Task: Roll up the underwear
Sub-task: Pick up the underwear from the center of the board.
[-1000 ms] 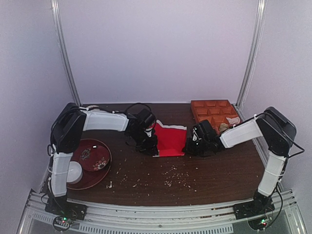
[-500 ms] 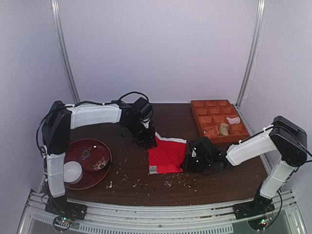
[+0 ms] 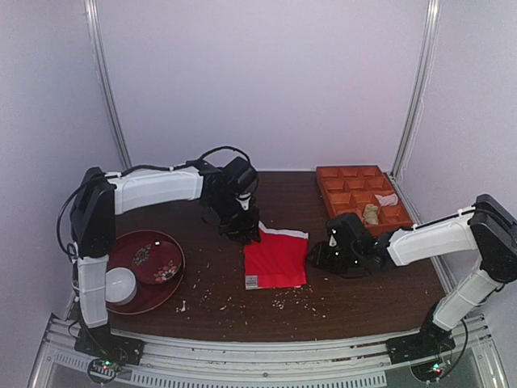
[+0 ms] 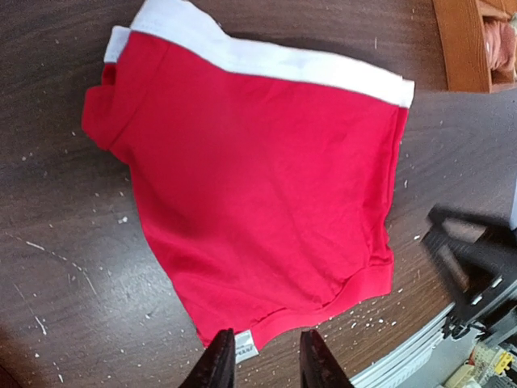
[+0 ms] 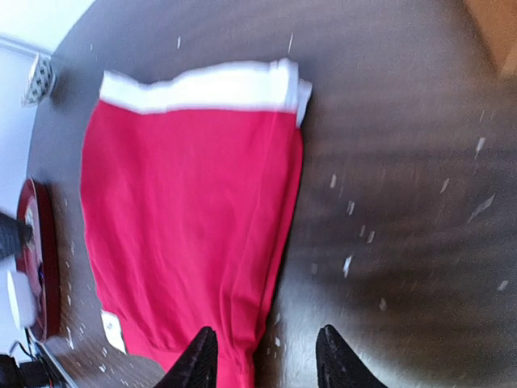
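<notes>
Dark wooden table (image 3: 371,295) lies under both my arms. My left gripper (image 4: 266,365) and right gripper (image 5: 262,360) hang with fingers parted, empty, at opposite edges of the bright red fabric underwear (image 3: 275,259), which is spread flat between them. Rolling looks not yet begun; the whole roll is left.

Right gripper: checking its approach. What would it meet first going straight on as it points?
The underwear, whose red edge lies just ahead of the right gripper, between its open jaws; its height above the cloth is unclear.
</notes>
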`<state>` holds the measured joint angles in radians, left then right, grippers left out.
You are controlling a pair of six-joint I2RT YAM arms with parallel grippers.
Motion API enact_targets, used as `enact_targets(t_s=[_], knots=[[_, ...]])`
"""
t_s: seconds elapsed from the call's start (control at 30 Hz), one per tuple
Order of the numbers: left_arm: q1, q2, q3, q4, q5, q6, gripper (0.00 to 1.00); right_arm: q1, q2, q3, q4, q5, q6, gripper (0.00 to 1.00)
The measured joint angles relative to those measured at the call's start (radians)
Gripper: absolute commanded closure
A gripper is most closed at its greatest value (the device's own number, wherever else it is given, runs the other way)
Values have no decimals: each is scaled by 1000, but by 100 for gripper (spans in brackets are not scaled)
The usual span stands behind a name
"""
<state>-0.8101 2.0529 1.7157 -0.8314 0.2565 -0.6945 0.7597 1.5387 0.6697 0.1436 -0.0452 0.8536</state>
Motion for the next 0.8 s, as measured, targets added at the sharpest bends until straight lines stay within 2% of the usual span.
enact_targets(t_s=[0.17,0.33,0.5,0.63,0.8], knots=[[-40,0,9,-17,-26,0,71,-111,31,105,-22,-44,-52,59],[-75,0,16,-48,-61,0,70,-179,187,232,-10,-121,-87,59],[-104,0,31,-71,-96,-1,70,-211,291,265,-10,-178,-91,59],[-129,0,43,-90,-122,-1,69,-220,307,282,4,-220,-90,60],[-169,10,97,-129,-157,-1,69,-220,342,304,28,-274,-88,68]])
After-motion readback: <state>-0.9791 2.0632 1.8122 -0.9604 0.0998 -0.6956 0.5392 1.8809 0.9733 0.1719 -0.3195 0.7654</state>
